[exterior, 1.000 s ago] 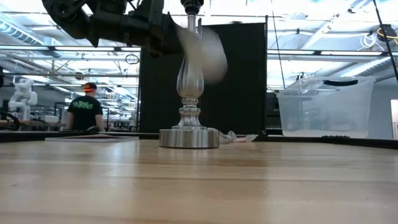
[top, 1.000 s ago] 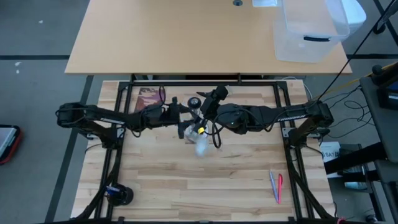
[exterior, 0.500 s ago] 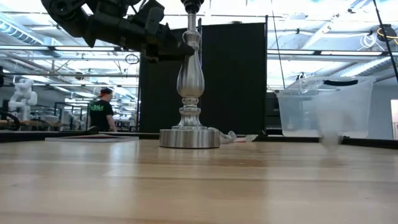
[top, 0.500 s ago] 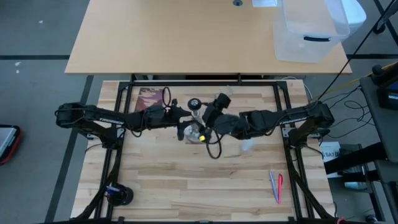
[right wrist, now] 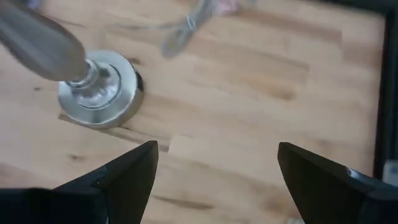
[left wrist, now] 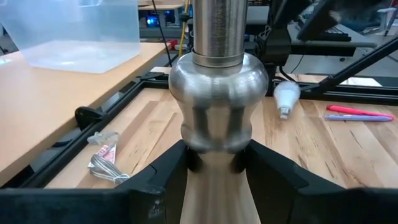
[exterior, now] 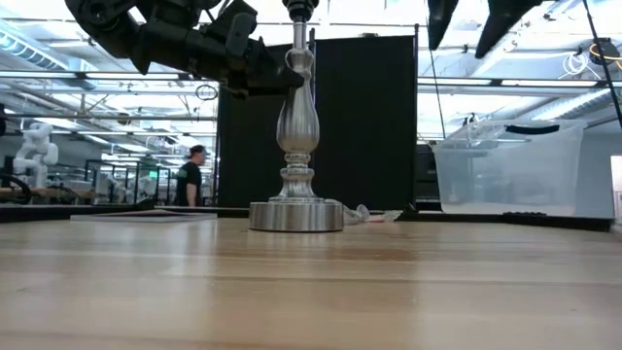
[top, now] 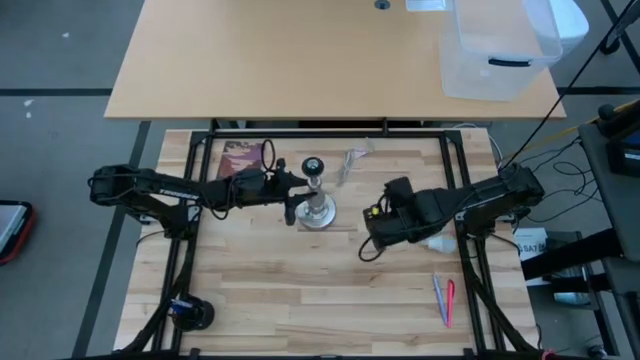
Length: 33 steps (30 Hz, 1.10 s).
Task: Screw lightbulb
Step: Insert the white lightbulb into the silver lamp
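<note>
Left gripper (left wrist: 214, 171) fingers clamped the lamp stand (top: 317, 208); right gripper (right wrist: 214, 180) fingers gaped empty, lightbulb (top: 437, 243) near the tabletop's right edge.

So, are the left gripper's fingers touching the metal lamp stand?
Touching. In the left wrist view the left gripper has its fingers pressed against both sides of the lamp stand, with no gap visible.

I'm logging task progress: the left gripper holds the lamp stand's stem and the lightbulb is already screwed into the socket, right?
Not quite. The left gripper does hold the lamp stand by its stem, but the lightbulb lies on the table beside the right arm, not in the socket; the left wrist view shows it.
</note>
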### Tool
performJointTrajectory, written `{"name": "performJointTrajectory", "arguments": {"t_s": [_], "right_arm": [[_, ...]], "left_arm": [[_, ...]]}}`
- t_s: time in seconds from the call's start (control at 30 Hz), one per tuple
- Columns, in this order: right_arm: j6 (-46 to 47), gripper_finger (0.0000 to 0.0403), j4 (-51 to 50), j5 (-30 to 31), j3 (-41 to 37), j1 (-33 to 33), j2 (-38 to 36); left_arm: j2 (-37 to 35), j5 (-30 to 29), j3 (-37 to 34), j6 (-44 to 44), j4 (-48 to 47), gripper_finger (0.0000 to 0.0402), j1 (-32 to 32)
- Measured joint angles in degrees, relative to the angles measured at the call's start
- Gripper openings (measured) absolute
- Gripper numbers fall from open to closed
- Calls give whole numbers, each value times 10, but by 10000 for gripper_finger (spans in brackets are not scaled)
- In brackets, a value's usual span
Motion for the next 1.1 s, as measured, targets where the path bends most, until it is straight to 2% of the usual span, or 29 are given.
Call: {"name": "performJointTrajectory", "arguments": {"t_s": [0.23, 0.3, 0.4, 0.5, 0.57, 0.7, 0.83, 1.0, 1.1], "right_arm": [[94, 325, 29, -125, -82, 8, 7], [39, 325, 62, -141, -114, 21, 7], [-81, 325, 109, -205, -143, 41, 7], [-176, 325, 88, -251, -144, 49, 7], [-206, 325, 63, -284, -144, 51, 7], [-232, 325, 54, -390, -144, 55, 5], [-181, 325, 68, -409, -144, 76, 5], [-61, 325, 102, -414, -145, 126, 5], [18, 325, 110, -442, -167, 169, 5]], "left_arm": [[0, 0, 0, -4, 2, 151, 0], [0, 2, 0, -4, 1, 151, 0], [0, 12, 0, 2, 1, 151, 0], [0, 23, 0, 6, 0, 151, 0], [0, 25, 0, 6, -3, 151, 0], [-1, 26, 0, 6, -8, 151, 0], [-1, 28, 0, 6, -9, 151, 0], [-1, 28, 0, 5, -10, 151, 0], [-1, 29, 0, 5, -10, 151, 0]]}}
